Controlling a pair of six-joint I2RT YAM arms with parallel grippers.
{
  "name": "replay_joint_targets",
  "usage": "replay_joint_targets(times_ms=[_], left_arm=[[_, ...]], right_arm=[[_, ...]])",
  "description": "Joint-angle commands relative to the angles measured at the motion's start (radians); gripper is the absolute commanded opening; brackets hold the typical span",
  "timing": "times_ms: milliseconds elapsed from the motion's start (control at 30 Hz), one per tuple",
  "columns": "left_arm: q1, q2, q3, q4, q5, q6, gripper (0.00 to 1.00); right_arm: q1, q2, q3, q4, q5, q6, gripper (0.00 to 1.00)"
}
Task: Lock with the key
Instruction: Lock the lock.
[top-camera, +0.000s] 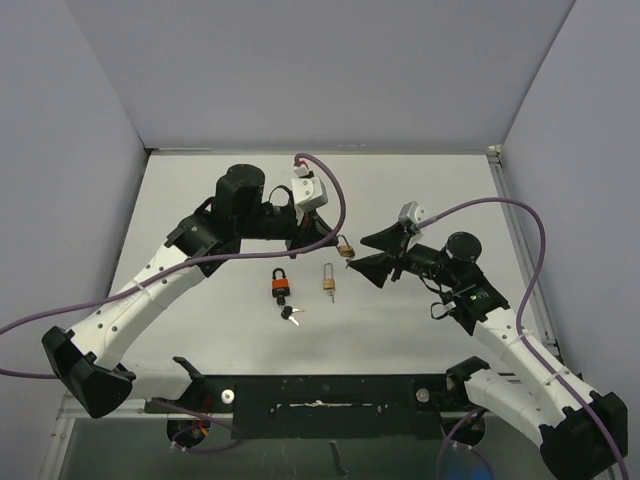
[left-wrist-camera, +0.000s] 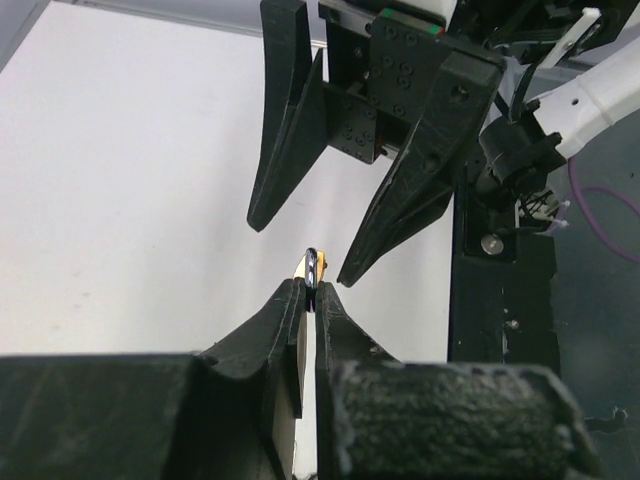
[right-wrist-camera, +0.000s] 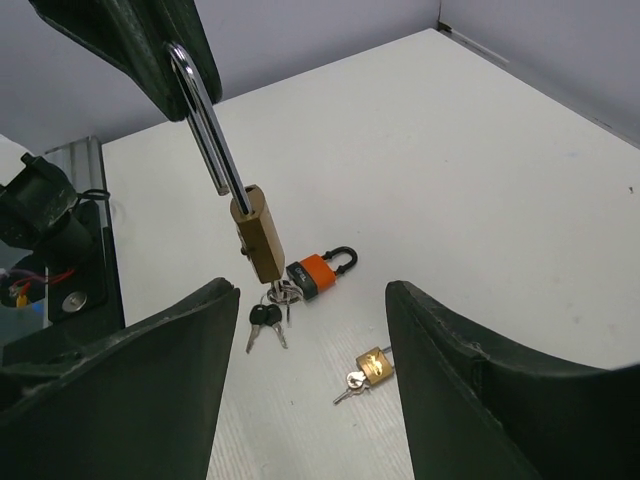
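My left gripper (top-camera: 337, 243) is shut on the silver shackle of a brass long-shackle padlock (right-wrist-camera: 256, 235) and holds it hanging above the table. The padlock shows as a small brass spot in the top view (top-camera: 346, 251) and edge-on between the fingers in the left wrist view (left-wrist-camera: 314, 265). My right gripper (top-camera: 360, 254) is open and empty, facing the held padlock from the right, close to it. A second brass padlock (top-camera: 328, 283) lies on the table with a small key (right-wrist-camera: 348, 385) in its keyhole; it also shows in the right wrist view (right-wrist-camera: 373, 366).
An orange padlock (top-camera: 281, 287) with a black shackle lies left of the brass one, with black-headed keys (top-camera: 290, 315) on a ring just in front of it. The black base plate (top-camera: 320, 390) runs along the near edge. Purple cables arc over both arms.
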Motion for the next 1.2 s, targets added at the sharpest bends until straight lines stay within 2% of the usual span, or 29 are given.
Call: replay_joint_targets(times_ms=[0, 200, 500, 800, 1167], left_arm=[[-0.010, 0.020, 0.064, -0.063, -0.036, 0.043, 0.00], [-0.019, 0.027, 0.074, -0.057, -0.061, 0.036, 0.00], [-0.030, 0.025, 0.088, -0.061, -0.066, 0.026, 0.00], [-0.034, 0.030, 0.092, -0.058, -0.068, 0.023, 0.00], [-0.034, 0.017, 0.099, -0.051, -0.084, 0.022, 0.00]], right_arm=[[0.005, 0.001, 0.051, 0.074, -0.030, -0.010, 0.61], [0.007, 0.027, 0.068, 0.118, -0.084, 0.020, 0.53], [0.031, 0.105, 0.089, 0.166, -0.126, 0.037, 0.52], [0.101, 0.140, 0.131, 0.088, -0.083, -0.032, 0.38], [0.122, 0.141, 0.125, 0.030, -0.045, -0.062, 0.35]])
